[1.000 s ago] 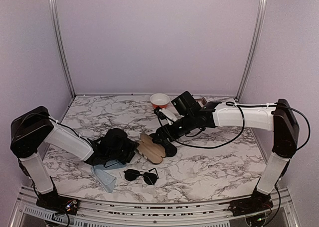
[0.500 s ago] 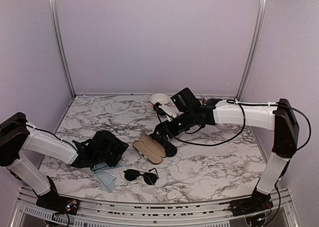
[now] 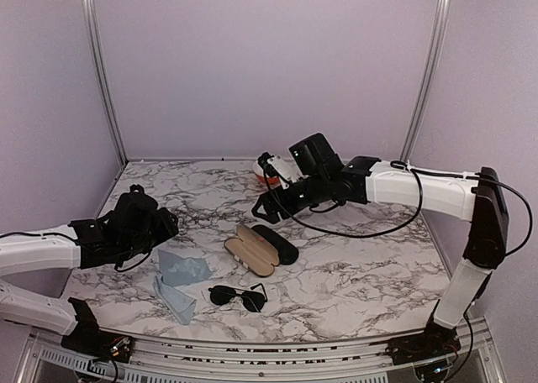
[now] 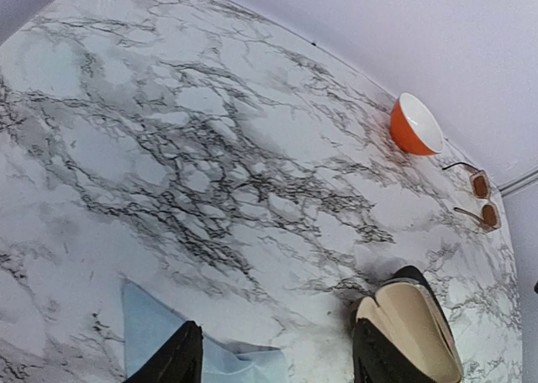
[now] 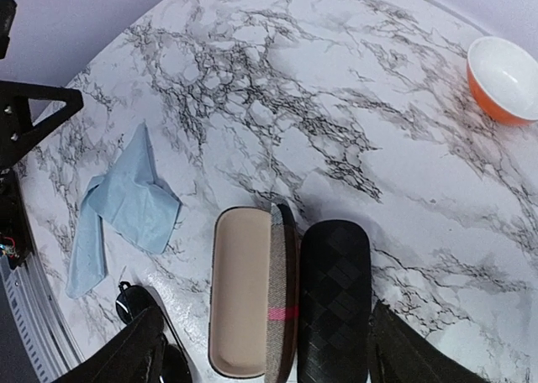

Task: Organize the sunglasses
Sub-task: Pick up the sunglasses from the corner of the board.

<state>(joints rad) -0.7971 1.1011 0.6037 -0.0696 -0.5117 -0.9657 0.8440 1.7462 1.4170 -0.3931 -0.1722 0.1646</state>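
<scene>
The small black sunglasses (image 3: 238, 296) lie folded near the table's front, and show in the right wrist view (image 5: 133, 303) partly behind my finger. The brown sunglasses (image 4: 480, 200) lie far back to the right of the orange bowl; the top view hides them behind my right arm. The brown case with a red stripe (image 3: 250, 249) lies open and empty (image 5: 244, 291), touching the shut black case (image 3: 278, 243) (image 5: 334, 299). My right gripper (image 3: 262, 208) (image 5: 265, 316) hangs open and empty above both cases. My left gripper (image 3: 166, 224) (image 4: 277, 333) is open and empty, raised at the left above the cloth's edge.
A light blue cloth (image 3: 180, 275) (image 5: 126, 202) (image 4: 160, 341) lies crumpled left of the cases. An orange bowl (image 3: 267, 166) (image 4: 416, 124) (image 5: 504, 81) sits at the back. Purple walls close in the table on three sides. A black cable loops under my right arm.
My left gripper has pulled back to the left and risen off the blue cloth, leaving it uncovered. My right gripper has lifted away from the cases toward the back.
</scene>
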